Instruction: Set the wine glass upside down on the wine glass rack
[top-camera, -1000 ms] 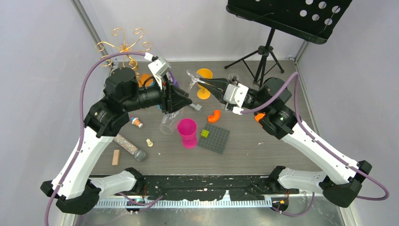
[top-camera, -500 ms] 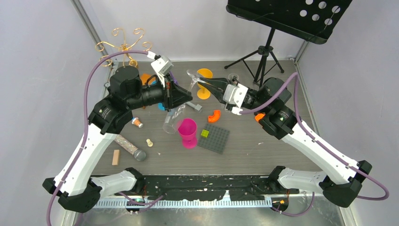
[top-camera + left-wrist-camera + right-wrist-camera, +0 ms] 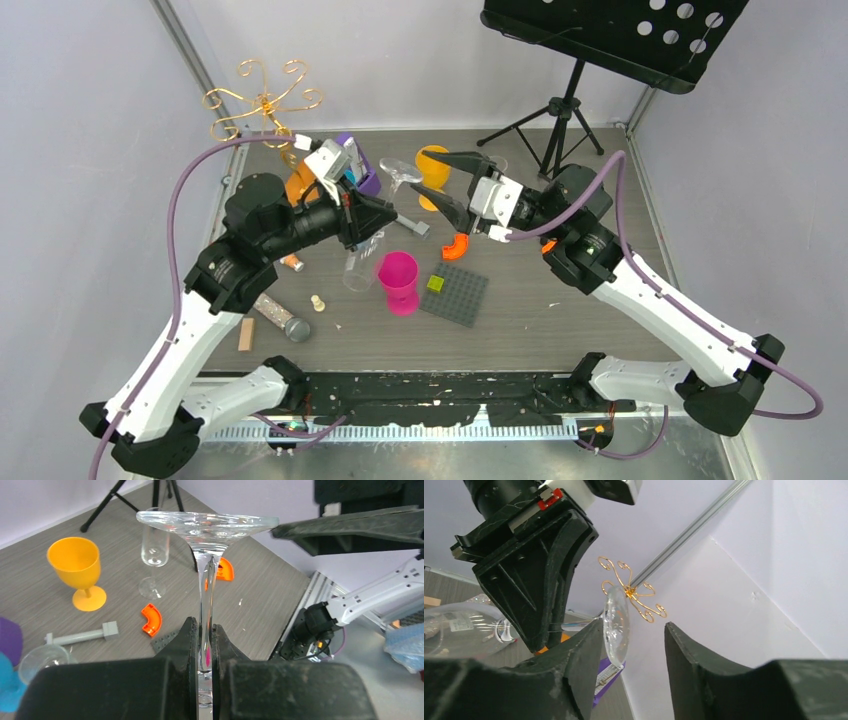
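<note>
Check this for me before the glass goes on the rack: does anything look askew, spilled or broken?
Nothing spilled or broken. The clear wine glass is tilted in mid-air, the left gripper pinching its stem, its foot between the fingers of the open right gripper. A glitter-filled clear tube lies on its side on the grey table.

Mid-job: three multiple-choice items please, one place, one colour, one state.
1. The wine glass rack stands at: A) the far-left corner B) the table's centre C) the near-right edge.
2. The cup beside the grey baseplate is: A) green B) magenta C) white.
3. Which end effector grips the wine glass stem? A) neither B) right C) left.
Key: 1 A, its gold wire rises there; 2 B, plainly magenta; 3 C, the left end effector pinches the stem, the right end effector stands open.
</note>
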Robot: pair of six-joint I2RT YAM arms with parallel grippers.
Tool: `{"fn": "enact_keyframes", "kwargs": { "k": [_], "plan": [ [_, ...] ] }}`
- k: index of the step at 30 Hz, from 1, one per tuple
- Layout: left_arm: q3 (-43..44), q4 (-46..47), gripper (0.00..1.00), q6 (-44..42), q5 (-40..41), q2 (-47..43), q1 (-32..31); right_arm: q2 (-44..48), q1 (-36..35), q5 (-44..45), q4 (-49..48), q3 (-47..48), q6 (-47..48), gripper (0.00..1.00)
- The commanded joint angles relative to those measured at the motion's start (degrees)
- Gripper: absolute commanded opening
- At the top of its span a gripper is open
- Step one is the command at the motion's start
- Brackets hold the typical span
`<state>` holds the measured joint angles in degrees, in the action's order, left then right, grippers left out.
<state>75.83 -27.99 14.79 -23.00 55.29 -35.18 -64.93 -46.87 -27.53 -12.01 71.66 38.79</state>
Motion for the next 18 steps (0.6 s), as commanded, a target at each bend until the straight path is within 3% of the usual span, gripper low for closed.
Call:
{"fn": "enact_keyframes", "kwargs": {
  "k": [1,4,9,18],
  "plan": [
    [-2.1,6.6,0.00,1.3,5.8,-3.8,0.8,1.0,-0.1,0.1,-6.5,0.4,-1.0,0.61],
    [-4.3,7.7,0.00,2.3,7.6,-5.9,2.8,1.3,-0.1,0.2,-7.1,-0.2,-1.0,0.70],
    [-11.1,10.7,0.00,3.6,15.8,-13.0,7.4,0.5,-0.1,2.4,-7.7,-0.2,-3.1,0.73],
    [-21.9,10.9,0.00,9.5,22.0,-24.7,20.0,-13.5,0.2,9.7,10.8,21.3,-16.9,0.75]
  ]
}}
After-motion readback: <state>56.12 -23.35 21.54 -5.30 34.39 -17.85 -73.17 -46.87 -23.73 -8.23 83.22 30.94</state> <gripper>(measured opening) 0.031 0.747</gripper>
